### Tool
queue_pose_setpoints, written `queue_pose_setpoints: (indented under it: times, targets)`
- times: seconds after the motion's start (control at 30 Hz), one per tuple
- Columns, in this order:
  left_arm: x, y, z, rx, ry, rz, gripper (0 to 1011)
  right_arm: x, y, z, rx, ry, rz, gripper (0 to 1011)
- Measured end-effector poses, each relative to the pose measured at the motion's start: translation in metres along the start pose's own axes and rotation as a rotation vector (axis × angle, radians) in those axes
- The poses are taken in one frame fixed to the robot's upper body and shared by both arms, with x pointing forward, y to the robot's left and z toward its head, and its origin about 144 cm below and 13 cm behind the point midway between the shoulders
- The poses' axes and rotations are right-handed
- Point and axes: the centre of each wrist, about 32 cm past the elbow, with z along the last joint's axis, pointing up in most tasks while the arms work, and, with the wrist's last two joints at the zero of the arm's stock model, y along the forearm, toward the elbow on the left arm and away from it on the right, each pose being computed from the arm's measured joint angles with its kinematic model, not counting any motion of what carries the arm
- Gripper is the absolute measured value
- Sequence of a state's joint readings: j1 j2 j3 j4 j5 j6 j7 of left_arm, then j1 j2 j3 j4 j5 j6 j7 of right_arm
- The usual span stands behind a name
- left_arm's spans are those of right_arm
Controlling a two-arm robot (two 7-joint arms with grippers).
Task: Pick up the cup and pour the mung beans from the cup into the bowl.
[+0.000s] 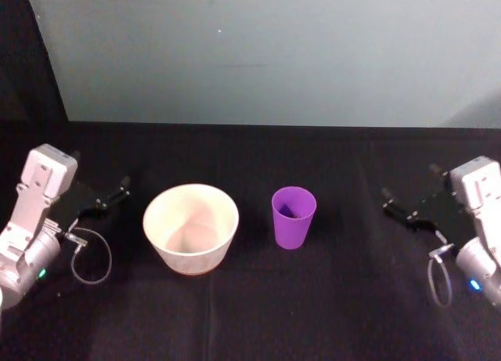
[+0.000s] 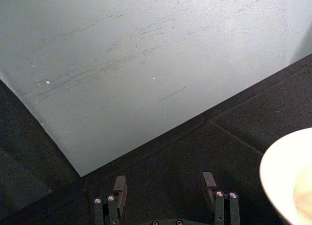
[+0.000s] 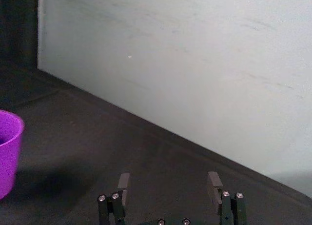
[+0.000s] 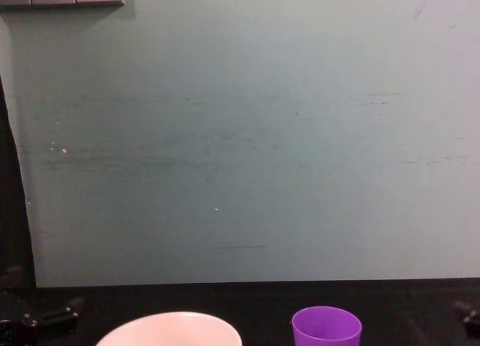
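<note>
cup (image 1: 293,218): upright, 3 o'clock of bowl (image 1: 190,187), apart.
R gripper (image 1: 389,203): 3 o'clock of cup, fingers (image 3: 124,181) wide, empty.
L gripper (image 1: 116,195): 9 o'clock of bowl, wide, empty.
handling: prob. light, stiff, slick; grip mid-wall.

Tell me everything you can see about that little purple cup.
The cup is a small bright purple tumbler, smooth like plastic, tapered, without handle. It stands upright on the black table, right of the pale bowl and apart from it. Its contents cannot be made out. The left gripper and right gripper hang aside, jaws open.
</note>
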State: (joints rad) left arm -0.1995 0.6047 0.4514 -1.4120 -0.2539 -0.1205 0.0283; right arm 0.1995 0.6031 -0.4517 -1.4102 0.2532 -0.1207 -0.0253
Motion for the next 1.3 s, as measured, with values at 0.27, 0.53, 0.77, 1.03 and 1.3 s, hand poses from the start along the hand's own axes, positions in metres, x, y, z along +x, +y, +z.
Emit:
queue_pose_setpoints:
  times: [0.27,0.53,0.77,1.03,1.3]
  targets:
    - [0.0,0.0,0.0,0.0,0.0,0.0,1011,-0.021,0.004,-0.001,-0.009,0.007,0.12,1003]
    - [0.0,0.0,0.0,0.0,0.0,0.0,1011,-0.047,0.007,0.001,-0.008,0.018,0.242,1003]
    - [0.0,0.0,0.0,0.0,0.0,0.0,1011,-0.061,0.011,0.002,0.0,0.068,0.318,1003]
    - [0.0,0.0,0.0,0.0,0.0,0.0,1011,-0.071,0.021,0.002,0.008,0.113,0.361,1003]
    - [0.0,0.0,0.0,0.0,0.0,0.0,1011,-0.078,0.035,-0.001,0.023,0.159,0.393,1003]
